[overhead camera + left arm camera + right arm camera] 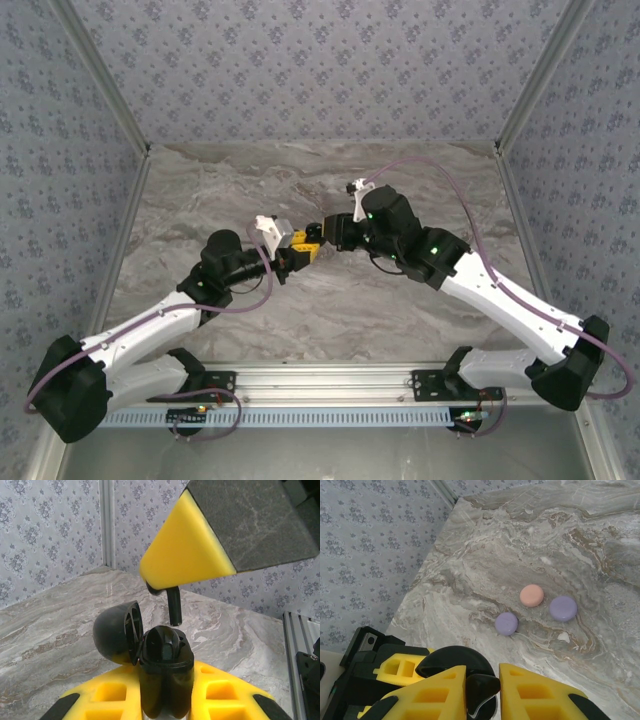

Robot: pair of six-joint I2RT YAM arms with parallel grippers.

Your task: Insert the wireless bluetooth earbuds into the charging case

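My left gripper (297,250) squeezes the shiny black charging case (165,655), its round lid flipped open. My right gripper (315,237) pinches a black earbud (174,605), stem down, just above the case. On the swirly stone table (520,545) lie a smooth pink round case (531,595) and two purple round cases (506,623) (563,608).

My table (330,180) is a grey-beige marble-look slab. I'm boxed in on three sides: back wall (320,60), left wall (55,200) and right wall (590,190), all in the same blue-grey floral wallpaper. Metal strips (100,72) run up the corners, and an aluminium rail (330,378) lines the near edge. Light's soft and even.
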